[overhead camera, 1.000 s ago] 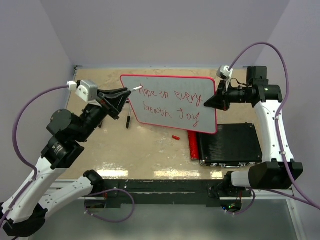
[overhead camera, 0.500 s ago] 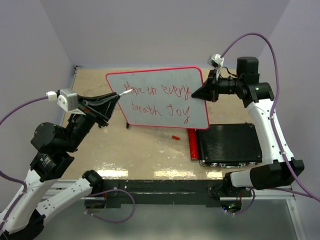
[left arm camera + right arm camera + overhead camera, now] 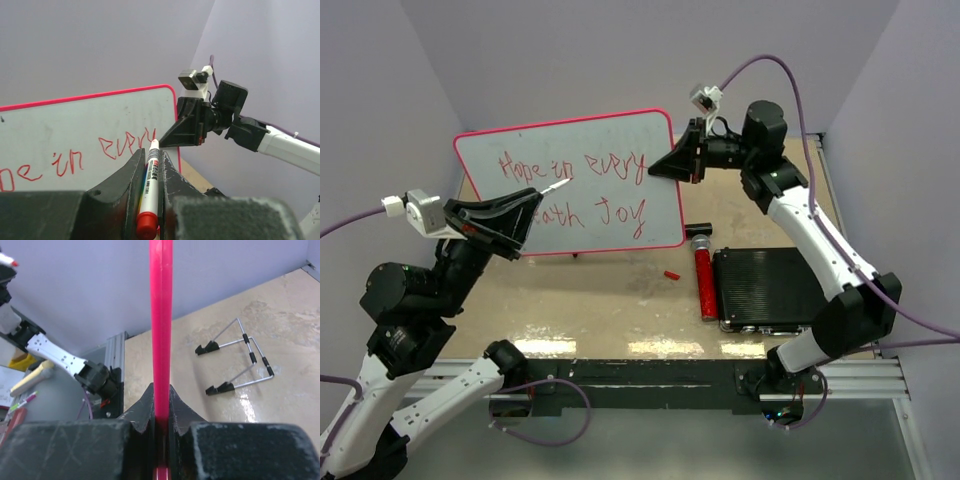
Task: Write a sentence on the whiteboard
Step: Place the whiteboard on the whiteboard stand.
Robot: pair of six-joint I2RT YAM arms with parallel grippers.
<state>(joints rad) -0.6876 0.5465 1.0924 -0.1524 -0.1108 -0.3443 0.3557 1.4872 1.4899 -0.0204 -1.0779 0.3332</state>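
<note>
Two arms work together: the right gripper (image 3: 662,168) clamps the right edge of the whiteboard (image 3: 560,140), held aloft at far left with its long axis left-right, while the left gripper (image 3: 532,197) pinches a marker (image 3: 556,186) pointing far-right at the sentence (image 3: 575,165).

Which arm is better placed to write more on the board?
Left. The left hand grips the marker, tip pointing at the whiteboard; the right hand is busy clamping its red edge.

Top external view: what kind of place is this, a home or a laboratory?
Probably a robotics lab work cell: the left arm and the right arm stand on a metal frame at the edge of a tan table, and plain lilac walls close it in on three sides.
</note>
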